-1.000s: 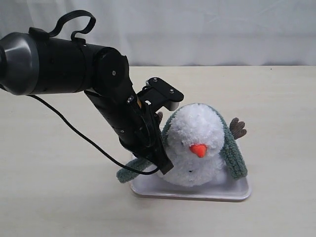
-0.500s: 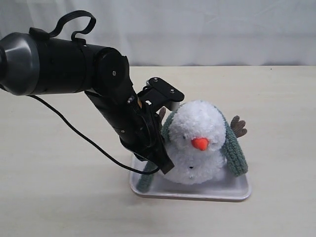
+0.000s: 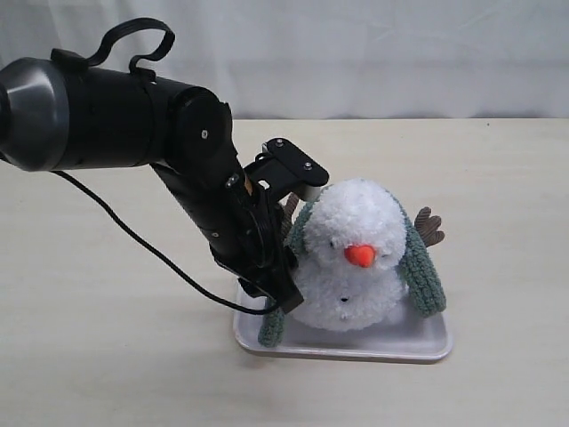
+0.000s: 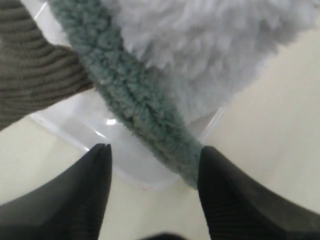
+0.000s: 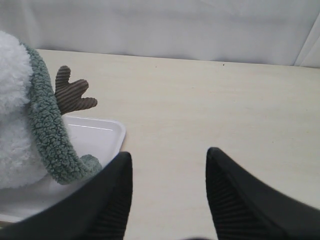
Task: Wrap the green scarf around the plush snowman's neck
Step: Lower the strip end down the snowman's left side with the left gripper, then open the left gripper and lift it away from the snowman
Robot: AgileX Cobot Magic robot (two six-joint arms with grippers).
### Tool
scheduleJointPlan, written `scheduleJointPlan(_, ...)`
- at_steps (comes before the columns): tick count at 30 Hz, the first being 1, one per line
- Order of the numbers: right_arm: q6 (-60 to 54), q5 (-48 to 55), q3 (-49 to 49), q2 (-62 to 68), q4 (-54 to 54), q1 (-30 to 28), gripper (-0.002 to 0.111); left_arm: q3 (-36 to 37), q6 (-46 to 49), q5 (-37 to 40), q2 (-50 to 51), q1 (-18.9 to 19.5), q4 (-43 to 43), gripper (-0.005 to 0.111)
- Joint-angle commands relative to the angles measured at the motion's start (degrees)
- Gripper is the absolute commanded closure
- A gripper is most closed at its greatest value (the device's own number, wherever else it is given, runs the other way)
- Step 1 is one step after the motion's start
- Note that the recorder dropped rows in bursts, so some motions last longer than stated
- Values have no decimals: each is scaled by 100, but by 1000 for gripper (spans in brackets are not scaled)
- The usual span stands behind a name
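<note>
The left gripper (image 4: 153,150) stands wide, its two black fingers (image 4: 75,195) well apart and pointing down at the near left corner of the white tray (image 3: 427,350). The green scarf (image 4: 135,100) runs through the gap between them. It just touches one finger near its tip and is clear of the other, so nothing is pinched (the strip hangs loose rather than clamped). In the exterior view this end of the scarf drops from beside the head to the tray's front edge, close against the black arm (image 3: 222,213). A thin black cable (image 3: 133,236) loops under the arm.

The plush snowman (image 3: 351,258) sits upright on the tray, orange nose (image 3: 359,256) to the front. The scarf shows at both sides of its head. The other length hangs down the snowman's far side, and its rounded end rests in the tray. Whether the band behind sits in the neck crease I cannot tell. A brown corduroy arm (image 3: 429,229) sticks out just beyond that length.

The right gripper (image 5: 169,152) is also spread wide and holds nothing. It hovers over the bare bench (image 5: 210,100), well away from the tray.
</note>
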Motion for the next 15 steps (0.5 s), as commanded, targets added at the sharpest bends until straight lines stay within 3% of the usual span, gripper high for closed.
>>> scheduleJointPlan(1, 5, -30, 11, -26, 33, -21, 64, -2, 21, -80, -353, -2, 282, 57)
scheduleJointPlan(7, 5, -30, 11, -26, 33, -21, 64, -2, 10, -825, -880, -2, 262, 57)
scheduleJointPlan(11, 5, -30, 11, -26, 33, -21, 64, -2, 26, -1426, -1059, -12, -273, 57)
scheduleJointPlan(15, 5, -30, 11, -26, 33, -21, 64, -2, 960, -1690, -1083, -81, -910, 57)
